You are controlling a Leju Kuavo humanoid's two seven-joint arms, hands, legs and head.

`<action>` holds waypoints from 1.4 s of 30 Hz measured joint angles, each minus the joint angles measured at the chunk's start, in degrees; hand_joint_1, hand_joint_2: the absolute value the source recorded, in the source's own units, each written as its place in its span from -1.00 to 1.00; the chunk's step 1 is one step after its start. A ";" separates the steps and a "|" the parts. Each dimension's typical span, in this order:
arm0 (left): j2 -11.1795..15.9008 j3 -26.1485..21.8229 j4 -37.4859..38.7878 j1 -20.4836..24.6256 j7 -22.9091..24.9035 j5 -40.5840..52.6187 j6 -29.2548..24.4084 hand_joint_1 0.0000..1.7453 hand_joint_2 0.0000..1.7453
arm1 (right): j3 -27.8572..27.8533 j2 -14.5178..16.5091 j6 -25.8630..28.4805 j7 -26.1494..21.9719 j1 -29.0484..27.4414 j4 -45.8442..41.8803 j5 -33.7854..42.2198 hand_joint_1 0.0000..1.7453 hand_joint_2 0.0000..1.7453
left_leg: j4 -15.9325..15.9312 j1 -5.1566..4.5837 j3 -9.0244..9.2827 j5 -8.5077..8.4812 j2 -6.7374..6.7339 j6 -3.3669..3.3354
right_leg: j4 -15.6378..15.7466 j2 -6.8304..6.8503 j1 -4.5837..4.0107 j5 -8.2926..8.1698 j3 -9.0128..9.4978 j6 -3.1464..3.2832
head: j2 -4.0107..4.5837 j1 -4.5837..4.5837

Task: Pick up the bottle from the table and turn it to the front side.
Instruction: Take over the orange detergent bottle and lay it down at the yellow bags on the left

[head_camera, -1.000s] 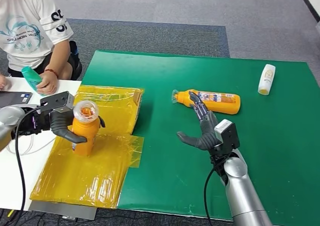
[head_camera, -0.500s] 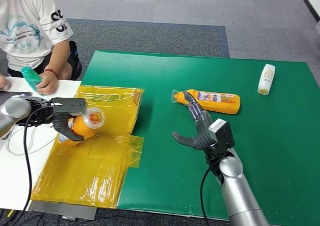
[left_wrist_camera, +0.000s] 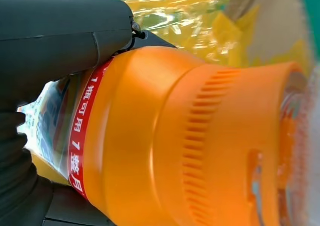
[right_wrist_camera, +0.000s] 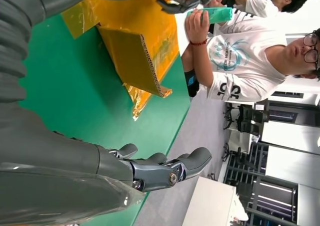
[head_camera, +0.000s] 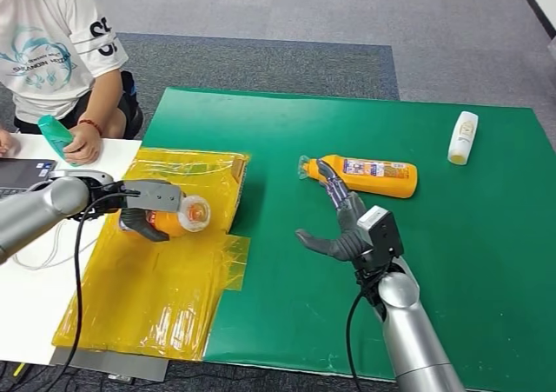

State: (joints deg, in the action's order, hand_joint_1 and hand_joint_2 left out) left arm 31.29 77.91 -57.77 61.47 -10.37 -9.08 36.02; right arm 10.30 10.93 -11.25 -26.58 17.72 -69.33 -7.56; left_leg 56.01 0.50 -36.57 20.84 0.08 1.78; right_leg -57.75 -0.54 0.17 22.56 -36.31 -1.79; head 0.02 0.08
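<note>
My left hand (head_camera: pixel 145 219) grips a short orange bottle (head_camera: pixel 172 221) with a clear cap, now tipped on its side over the yellow sheet (head_camera: pixel 157 288), cap toward the green mat. The left wrist view shows that orange bottle (left_wrist_camera: pixel 181 141) close up, with my left hand (left_wrist_camera: pixel 56 30) wrapped round its labelled body. A second, long orange bottle (head_camera: pixel 367 176) lies flat on the green mat (head_camera: pixel 459 262). My right hand (head_camera: pixel 340 227) hovers just in front of it, fingers spread and holding nothing. Those fingers (right_wrist_camera: pixel 166 168) stretch out straight above the mat in the right wrist view.
A white bottle (head_camera: pixel 463 137) lies at the mat's far right. A person (head_camera: pixel 52 53) sits at the far left holding a teal bottle (head_camera: pixel 56 136) over a white table (head_camera: pixel 26 296). A cardboard flap (head_camera: pixel 237 182) stands at the yellow sheet's far edge.
My left hand has turned the short orange bottle from upright to lying on its side and carried it right. My right hand crept slightly left along the long bottle, toward its cap end.
</note>
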 joint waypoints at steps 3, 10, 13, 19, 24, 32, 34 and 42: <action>-2.39 -1.19 0.02 -0.44 -0.38 -0.38 -0.08 1.00 1.00 | 0.32 0.23 0.14 0.07 0.01 0.00 -0.16 -1.00 1.00 | 0.00 -0.01 -0.01 -0.02 0.02 -0.04 | 0.00 0.06 0.01 0.00 0.02 -0.01 | -0.01 -0.02; -7.53 -4.91 -0.22 -1.34 0.36 -4.18 1.64 1.00 1.00 | 1.08 0.43 0.49 0.11 0.01 0.05 -0.23 -1.00 1.00 | 0.01 -0.02 -0.05 -0.02 0.01 -0.04 | 0.02 0.00 0.03 -0.06 -0.01 -0.05 | -0.02 -0.02; -8.43 -6.22 -0.39 -1.61 0.84 -6.16 2.74 1.00 1.00 | 1.31 0.44 0.54 0.11 0.01 0.14 -0.18 -1.00 1.00 | 0.01 -0.01 -0.05 -0.02 -0.02 -0.04 | 0.01 -0.06 0.02 -0.08 -0.07 -0.02 | -0.02 0.00; -8.70 -7.86 -0.42 -2.34 0.95 -9.22 4.60 1.00 1.00 | 1.64 0.44 0.56 0.11 0.03 0.21 0.35 -1.00 1.00 | -0.01 0.01 -0.07 -0.04 -0.02 0.00 | -0.01 -0.05 -0.02 -0.07 -0.11 -0.01 | -0.02 0.00; -8.63 -8.09 -0.22 -2.58 1.61 -12.49 8.29 1.00 1.00 | 1.84 0.44 0.38 0.22 0.25 0.63 0.93 -1.00 1.00 | -0.01 0.00 -0.12 -0.05 -0.02 0.00 | 0.00 -0.04 -0.01 -0.07 -0.12 -0.01 | -0.01 -0.02; -7.45 -6.46 0.88 -1.50 5.91 -23.33 14.58 1.00 1.00 | 2.58 0.44 0.15 0.87 1.56 1.64 2.04 -1.00 1.00 | -0.01 0.00 -0.11 -0.06 -0.02 0.01 | 0.00 -0.04 -0.01 -0.08 -0.13 -0.01 | 0.00 -0.01; -7.17 -5.64 1.10 -1.06 6.28 -24.21 14.61 1.00 1.00 | 2.77 0.44 0.23 1.04 1.86 1.90 2.25 -1.00 1.00 | -0.01 0.00 -0.11 -0.06 -0.02 0.01 | -0.01 -0.05 -0.01 -0.08 -0.13 0.00 | 0.00 -0.01; -6.87 -2.22 1.91 0.03 7.15 -22.35 12.75 1.00 1.00 | 3.29 0.43 0.99 1.45 2.23 2.51 2.57 -1.00 1.00 | -0.01 0.00 -0.12 -0.06 -0.02 0.02 | 0.00 -0.04 -0.01 -0.09 -0.15 0.00 | -0.02 -0.02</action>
State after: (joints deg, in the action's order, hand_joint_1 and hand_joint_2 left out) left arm 24.42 75.69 -55.86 61.49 -3.21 -31.43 48.77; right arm 13.59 11.35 -10.26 -25.13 19.96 -66.82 -4.99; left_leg 56.01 0.50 -36.69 20.77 0.06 1.80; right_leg -57.75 -0.58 0.16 22.47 -36.46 -1.79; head 0.00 0.06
